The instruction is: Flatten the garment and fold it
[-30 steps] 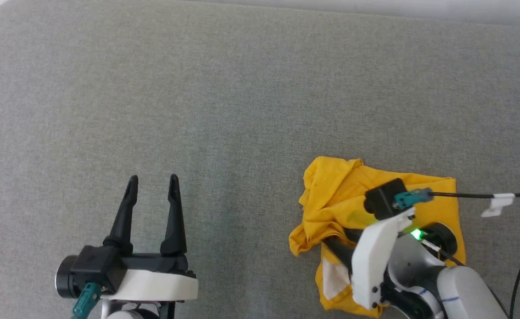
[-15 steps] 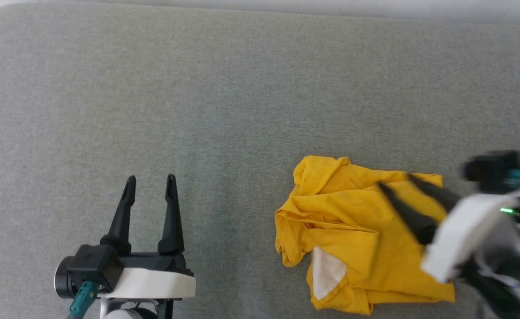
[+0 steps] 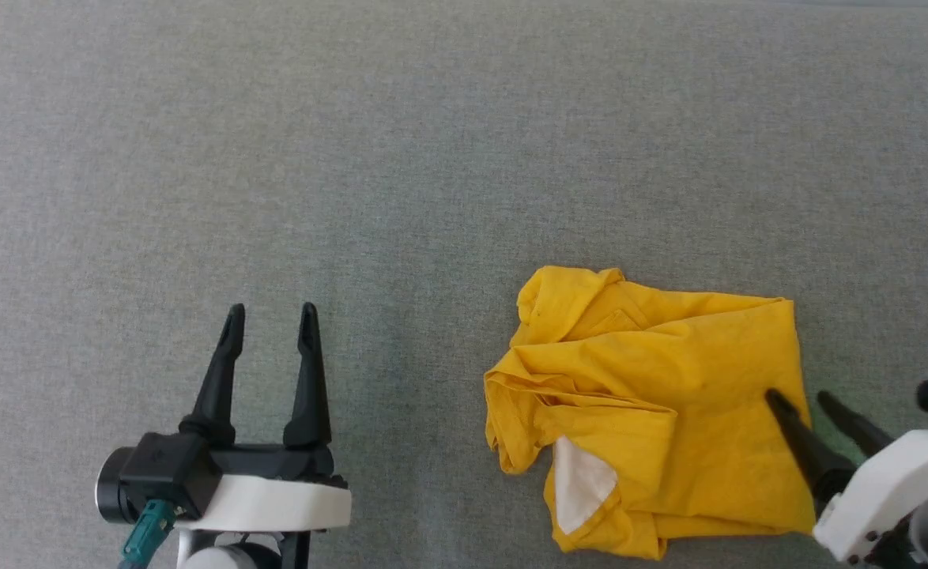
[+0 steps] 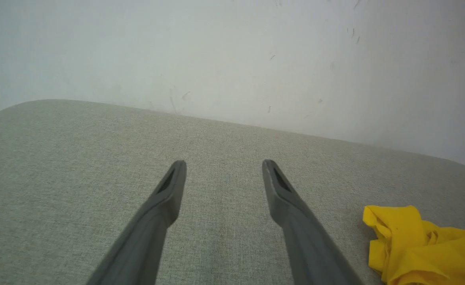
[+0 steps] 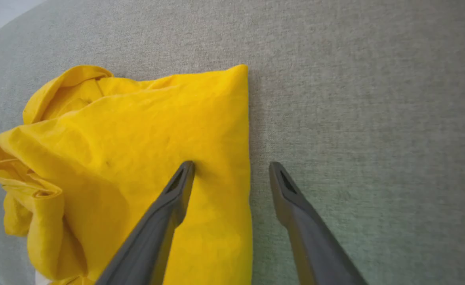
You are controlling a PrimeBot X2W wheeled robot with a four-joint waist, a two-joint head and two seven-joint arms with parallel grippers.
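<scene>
Grey woven worktop (image 3: 432,158), backed by a pale, scuffed wall (image 4: 232,51). Right claw (image 5: 232,165): fingers spread wide, nothing held. One finger lies over the right margin of the garment (image 3: 669,395), the other over bare worktop; contact with the cloth cannot be confirmed. The garment is bright yellow and lies on the right half of the worktop, fairly flat along its right side, bunched and creased at its left. One white patch (image 3: 579,482) shows at a lower-left fold. Sleeves and neckline cannot be made out. Left claw (image 3: 272,309): spread wide, empty, well apart from the garment.
</scene>
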